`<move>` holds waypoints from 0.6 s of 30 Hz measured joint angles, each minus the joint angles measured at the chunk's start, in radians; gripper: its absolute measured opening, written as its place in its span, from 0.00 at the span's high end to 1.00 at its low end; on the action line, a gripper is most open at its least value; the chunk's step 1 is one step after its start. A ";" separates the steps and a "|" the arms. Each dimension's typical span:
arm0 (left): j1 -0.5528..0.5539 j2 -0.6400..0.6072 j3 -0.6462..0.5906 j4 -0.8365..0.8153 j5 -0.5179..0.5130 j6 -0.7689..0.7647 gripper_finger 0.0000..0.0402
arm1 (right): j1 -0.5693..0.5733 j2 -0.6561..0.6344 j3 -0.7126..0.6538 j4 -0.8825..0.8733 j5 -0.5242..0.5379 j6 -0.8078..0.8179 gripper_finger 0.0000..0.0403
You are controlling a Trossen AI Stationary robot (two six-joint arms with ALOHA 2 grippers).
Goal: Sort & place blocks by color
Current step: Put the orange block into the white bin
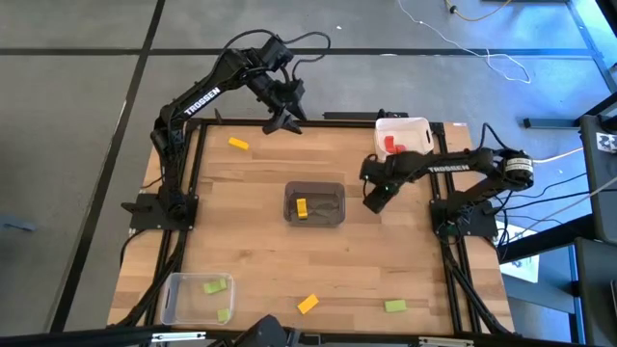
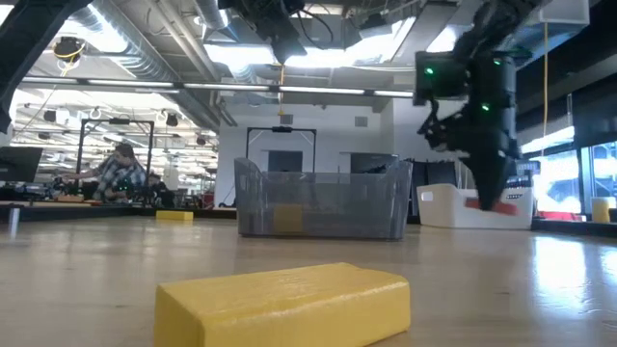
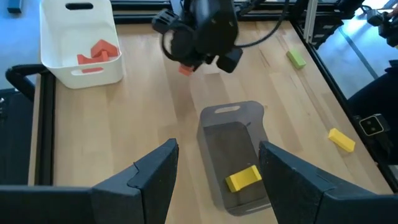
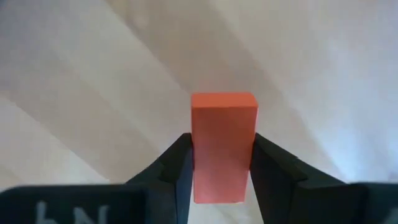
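Right gripper [image 4: 222, 163] pinching a red block [image 4: 223, 146] between both fingers, low over bare table [image 1: 405, 270] at about 3 o'clock from the grey bin [image 1: 315, 204], on the table's right half. Left gripper [image 1: 286, 120] parked high at the far edge, near 12 o'clock, fingers spread with nothing between them. Judged mid-pickup, with the white bin [image 1: 413, 128] holding other red blocks [image 1: 390, 145] at roughly 1 o'clock as the likely target. Best done by lifting straight up before swinging, keeping the squeeze centred so the level block cannot pivot, then releasing low over the bin's open middle, clear of its rim. Elsewhere: one yellow block [image 1: 302, 208] in the grey bin, another yellow block [image 1: 238, 145] at 10 o'clock, an orange-yellow block [image 1: 308, 305] and a green block [image 1: 395, 306] along the near edge, further green blocks [image 1: 214, 285] in the clear bin [image 1: 170, 301] at 7 o'clock
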 joint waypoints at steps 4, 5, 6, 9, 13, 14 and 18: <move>0.000 0.000 0.000 -0.014 -0.001 0.012 0.47 | -0.083 0.000 0.073 -0.041 0.008 -0.071 0.69; 0.000 0.000 0.000 -0.016 -0.001 0.018 0.47 | -0.104 -0.001 0.094 -0.047 0.016 -0.081 0.69; 0.000 0.000 0.000 -0.019 -0.001 0.027 0.47 | -0.126 -0.001 0.115 -0.055 0.023 -0.099 0.69; 0.000 0.000 0.000 -0.025 -0.002 0.033 0.47 | -0.193 -0.001 0.182 -0.096 0.049 -0.153 0.69; 0.000 0.000 0.000 -0.029 -0.006 0.037 0.47 | -0.280 -0.002 0.278 -0.141 0.122 -0.239 0.69; 0.000 0.000 0.000 -0.029 -0.006 0.042 0.47 | -0.305 -0.002 0.296 -0.140 0.128 -0.261 0.69; 0.000 0.000 0.000 -0.029 -0.006 0.058 0.47 | -0.410 -0.001 0.323 -0.123 0.132 -0.320 0.69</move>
